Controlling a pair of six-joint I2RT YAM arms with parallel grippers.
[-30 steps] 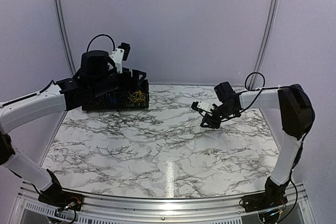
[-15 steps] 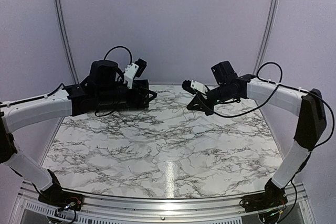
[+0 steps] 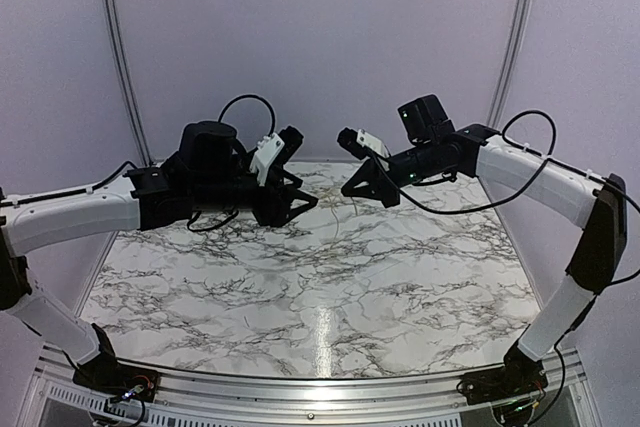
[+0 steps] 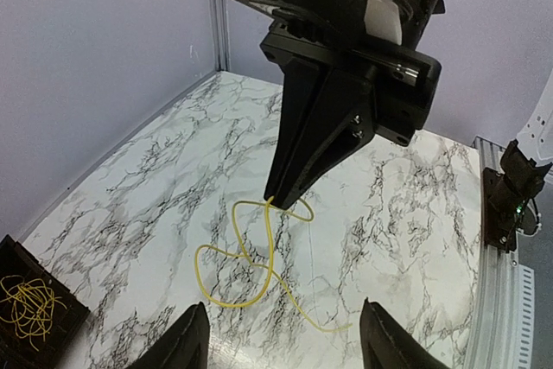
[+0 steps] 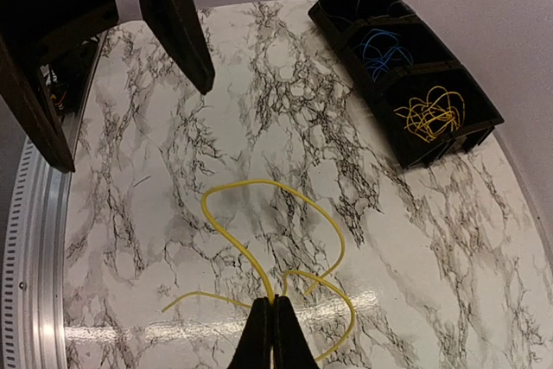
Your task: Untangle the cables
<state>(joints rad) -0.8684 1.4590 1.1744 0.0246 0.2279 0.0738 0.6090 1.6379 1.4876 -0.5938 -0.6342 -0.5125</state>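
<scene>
The right end effector (image 5: pixel 273 304) is clenched on a yellow cable (image 4: pixel 269 235) whose loops trail below its tips toward the desk (image 5: pixel 415 239), facing the left end effector (image 4: pixel 283 307), released and empty, with a black tray (image 5: pixel 449 146) of coiled cables (image 5: pixel 429 114) well beyond.

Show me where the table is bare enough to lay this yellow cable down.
Bare: the near half of the marble table, from the front rail to both tools. Crowded: the far middle, where the right tool pinches the yellow cable opposite the open left tool, and the black tray of cables by the wall.
</scene>
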